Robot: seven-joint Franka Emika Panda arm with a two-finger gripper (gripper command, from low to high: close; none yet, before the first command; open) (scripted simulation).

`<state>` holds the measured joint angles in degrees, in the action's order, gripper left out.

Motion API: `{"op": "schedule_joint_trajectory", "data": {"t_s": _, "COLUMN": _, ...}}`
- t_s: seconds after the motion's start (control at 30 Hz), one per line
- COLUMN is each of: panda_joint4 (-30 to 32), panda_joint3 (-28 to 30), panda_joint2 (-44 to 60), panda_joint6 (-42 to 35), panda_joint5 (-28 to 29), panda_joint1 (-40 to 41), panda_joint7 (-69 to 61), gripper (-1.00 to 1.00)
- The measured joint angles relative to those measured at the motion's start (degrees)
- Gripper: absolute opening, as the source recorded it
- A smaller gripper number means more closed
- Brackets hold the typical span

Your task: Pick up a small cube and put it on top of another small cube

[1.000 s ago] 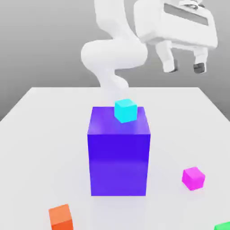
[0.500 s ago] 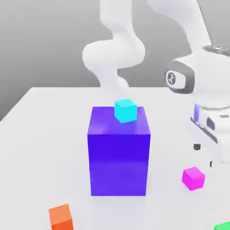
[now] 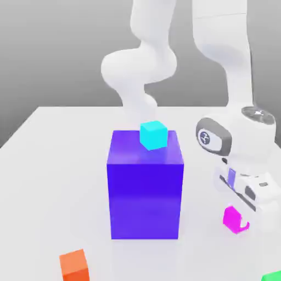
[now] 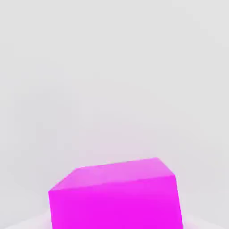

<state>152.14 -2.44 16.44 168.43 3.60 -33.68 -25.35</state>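
Observation:
The small magenta-pink cube [image 3: 231,218] rests on the white table [image 3: 55,164] at the exterior view's right, beside the big blue-violet block [image 3: 145,192]. My gripper [image 3: 242,224] has come straight down onto it, and the white hand covers the cube's right side. The jaws are shut on the cube. In the hand view the same cube [image 4: 116,197] sits very close, with bare table beyond it. A small cyan cube [image 3: 153,135] stands on top of the blue-violet block.
A small orange cube [image 3: 74,264] lies near the table's front edge at the exterior view's left. A green corner [image 3: 273,277] pokes in at the front right. The arm's white links rise behind the block.
The hand dropped from high above the table down to the magenta cube and its jaws went from open to shut around it. The cubes and the block have not moved.

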Motion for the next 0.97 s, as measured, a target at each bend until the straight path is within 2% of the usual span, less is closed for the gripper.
{"op": "schedule_joint_trajectory", "data": {"t_s": 0.17, "panda_joint4": 0.00, "panda_joint3": -0.90, "panda_joint2": -7.70, "panda_joint6": -7.68, "panda_joint5": -1.95, "panda_joint1": 0.87, "panda_joint7": -1.68, "gripper": -1.00}}
{"op": "schedule_joint_trajectory", "data": {"t_s": 0.7, "panda_joint4": -32.22, "panda_joint3": 2.21, "panda_joint2": 5.24, "panda_joint6": -26.95, "panda_joint5": -3.48, "panda_joint1": 6.33, "panda_joint7": -7.35, "gripper": -1.00}}
{"op": "schedule_joint_trajectory", "data": {"t_s": 0.83, "panda_joint4": -35.28, "panda_joint3": 2.46, "panda_joint2": 11.98, "panda_joint6": -23.28, "panda_joint5": -3.66, "panda_joint1": 6.84, "panda_joint7": -7.85, "gripper": -1.00}}
{"op": "schedule_joint_trajectory", "data": {"t_s": 0.87, "panda_joint4": -35.45, "panda_joint3": 2.47, "panda_joint2": 13.29, "panda_joint6": -22.14, "panda_joint5": -3.67, "panda_joint1": 6.86, "panda_joint7": -7.87, "gripper": 1.00}}
{"op": "schedule_joint_trajectory", "data": {"t_s": 0.97, "panda_joint4": -35.46, "panda_joint3": 2.47, "panda_joint2": 13.29, "panda_joint6": -22.14, "panda_joint5": -3.67, "panda_joint1": 6.86, "panda_joint7": -7.87, "gripper": 1.00}}
